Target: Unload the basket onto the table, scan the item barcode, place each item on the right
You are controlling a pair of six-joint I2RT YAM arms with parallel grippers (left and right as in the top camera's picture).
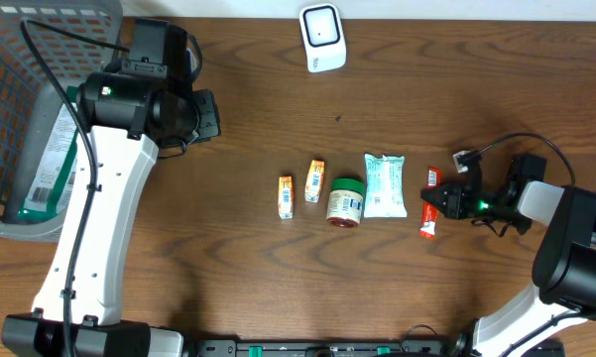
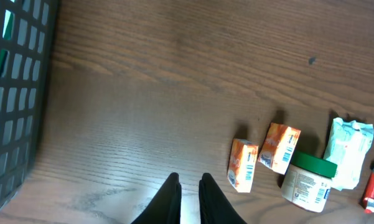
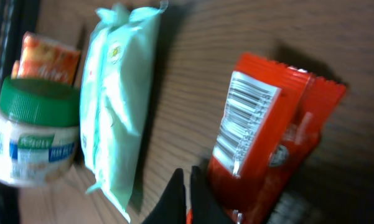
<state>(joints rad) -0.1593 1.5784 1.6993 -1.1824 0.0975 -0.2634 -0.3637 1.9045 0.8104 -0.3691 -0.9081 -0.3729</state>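
Note:
A red snack packet (image 1: 428, 226) lies at the right end of a row of items, and its white barcode faces up in the right wrist view (image 3: 267, 143). My right gripper (image 1: 434, 205) sits over the packet's middle. Its fingers (image 3: 187, 171) are shut along the packet's left edge, with a sliver of red pinched between them. The white barcode scanner (image 1: 322, 38) stands at the far edge of the table. My left gripper (image 1: 210, 114) hovers at the upper left, far from the items. It is shut (image 2: 188, 179) with nothing in it.
Left of the packet lie a pale green pouch (image 1: 385, 185), a green-lidded jar (image 1: 345, 200) and two orange boxes (image 1: 315, 180) (image 1: 286, 195). A grey basket (image 1: 20, 119) at the far left holds a package.

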